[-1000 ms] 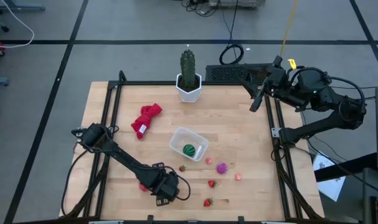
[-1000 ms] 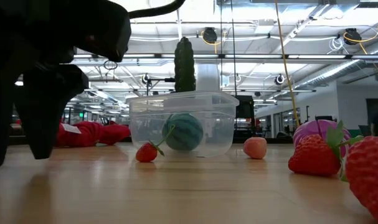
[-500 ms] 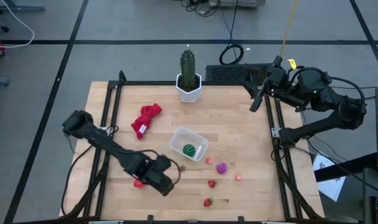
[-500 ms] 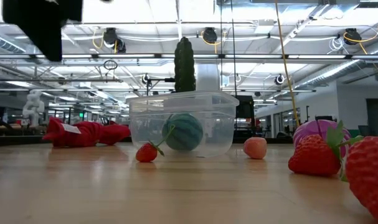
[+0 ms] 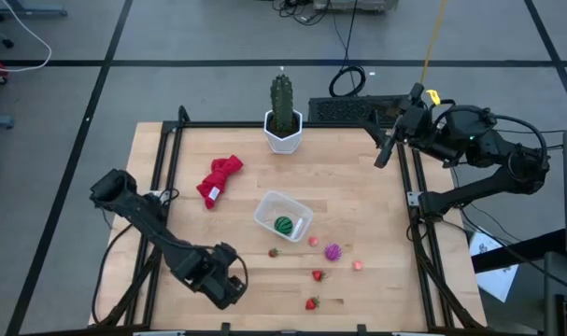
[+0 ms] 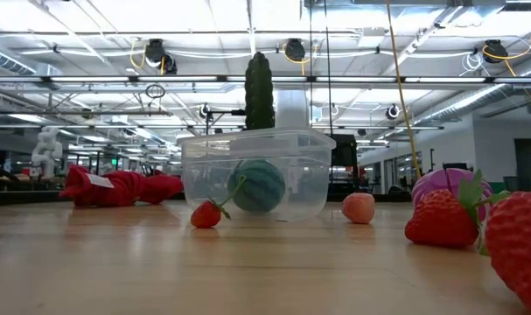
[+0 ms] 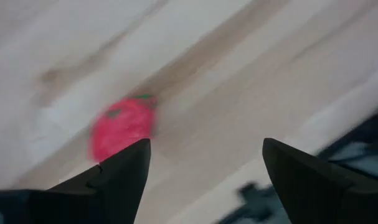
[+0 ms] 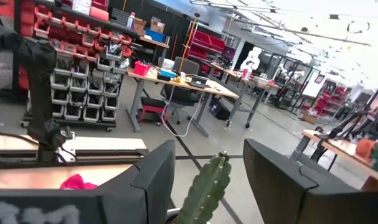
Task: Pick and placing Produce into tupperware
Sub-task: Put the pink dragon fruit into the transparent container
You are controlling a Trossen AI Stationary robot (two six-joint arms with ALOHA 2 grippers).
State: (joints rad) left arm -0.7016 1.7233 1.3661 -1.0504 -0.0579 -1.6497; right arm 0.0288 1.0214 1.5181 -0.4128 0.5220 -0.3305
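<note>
Near the middle of the wooden table sits the tupperware, a clear tub with the green striped ball inside it. Toward the table's front edge from the tub, close by, lie a tiny strawberry and a pink bit; farther out on that same side are the purple ball, another pink bit and two more strawberries. The left gripper hangs well to the front-left of the tub, near the table's front edge, its fingers spread wide and empty; its wrist view shows the red oval lying on the wood just ahead of them. The right gripper waits far behind and to the right of the tub, over the table's back right corner, fingers narrowly apart with nothing between them. A red cloth lies left of the tub, a cactus in its white pot behind it.
</note>
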